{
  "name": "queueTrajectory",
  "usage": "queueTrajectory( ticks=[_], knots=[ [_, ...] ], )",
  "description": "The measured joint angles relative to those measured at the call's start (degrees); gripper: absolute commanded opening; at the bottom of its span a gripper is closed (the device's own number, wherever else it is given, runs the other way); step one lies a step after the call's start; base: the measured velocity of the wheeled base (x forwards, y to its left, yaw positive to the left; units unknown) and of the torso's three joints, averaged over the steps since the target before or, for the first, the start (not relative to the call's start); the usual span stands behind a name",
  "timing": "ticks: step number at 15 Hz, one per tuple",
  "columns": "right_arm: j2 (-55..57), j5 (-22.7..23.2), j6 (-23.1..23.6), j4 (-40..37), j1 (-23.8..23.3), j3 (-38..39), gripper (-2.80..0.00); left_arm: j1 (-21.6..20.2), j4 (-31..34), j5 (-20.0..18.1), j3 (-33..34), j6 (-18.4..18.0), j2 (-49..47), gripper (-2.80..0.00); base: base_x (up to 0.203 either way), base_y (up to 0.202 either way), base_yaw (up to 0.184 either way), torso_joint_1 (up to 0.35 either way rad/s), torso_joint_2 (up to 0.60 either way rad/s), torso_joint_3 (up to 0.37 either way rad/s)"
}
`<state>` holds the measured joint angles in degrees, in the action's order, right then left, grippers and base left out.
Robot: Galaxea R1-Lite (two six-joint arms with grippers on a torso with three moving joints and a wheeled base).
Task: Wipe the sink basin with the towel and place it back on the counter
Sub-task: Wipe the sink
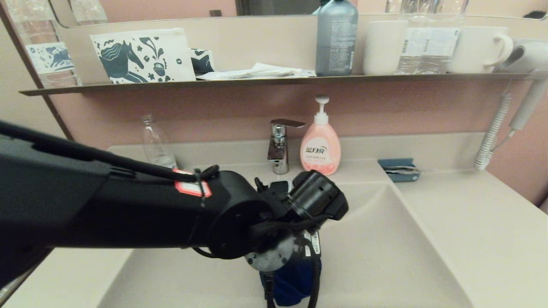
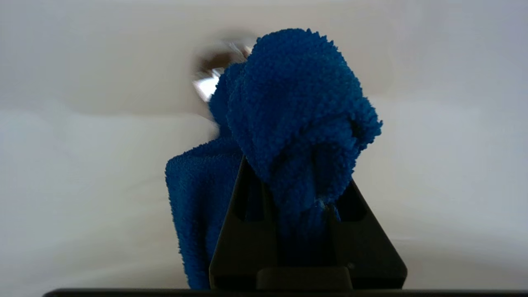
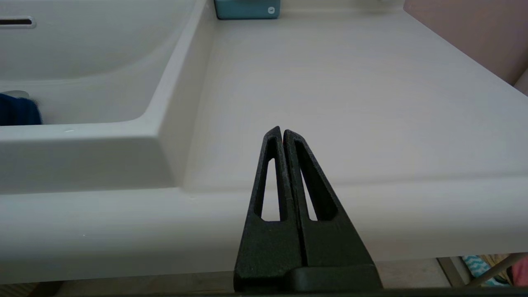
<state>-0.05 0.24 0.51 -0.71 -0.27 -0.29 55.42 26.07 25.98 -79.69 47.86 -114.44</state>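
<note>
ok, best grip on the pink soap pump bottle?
Grip the pink soap pump bottle at its narrow neck under the pump head, coming level from the sink basin side: it stands upright, belly wide and rounded, faucet close on its left.

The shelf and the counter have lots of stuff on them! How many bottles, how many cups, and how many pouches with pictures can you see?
Bottles: 6, namely the grey bottle and three clear water bottles on the shelf, plus the empty clear bottle and pink soap pump on the counter.
Cups: 2, the white cup and white mug.
Picture pouches: 1, the horse pouch.
Total: 9
</note>
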Motion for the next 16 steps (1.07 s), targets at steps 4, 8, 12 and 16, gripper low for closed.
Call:
queueTrajectory(
  ticks=[4, 8, 12, 16],
  knots=[
    [0.00, 0.00, 0.00, 0.02, 0.00, 0.02, -2.80, 2.87, 13.53, -1.51, -15.74, 6.70, -8.25, -2.80, 0.000, 0.000, 0.000, 0.000, 0.00, 0.000],
    [0.00, 0.00, 0.00, 0.00, 0.00, 0.02, -2.80, 6.31, 21.48, -6.48, -29.26, 9.89, -15.09, -2.80, 0.000, 0.000, 0.000, 0.000, 0.00, 0.000],
    [0.00, 0.00, 0.00, 0.00, 0.00, 0.02, -2.80, 8.05, 15.21, -11.64, -31.31, 8.19, -17.58, -2.80, 0.000, 0.000, 0.000, 0.000, 0.00, 0.000],
    [0.00, -0.01, 0.00, 0.01, 0.00, 0.00, -2.80, 8.61, 8.40, -16.78, -31.42, 5.99, -17.58, -2.80, 0.000, 0.000, 0.000, 0.000, 0.00, 0.000]
  ],
)
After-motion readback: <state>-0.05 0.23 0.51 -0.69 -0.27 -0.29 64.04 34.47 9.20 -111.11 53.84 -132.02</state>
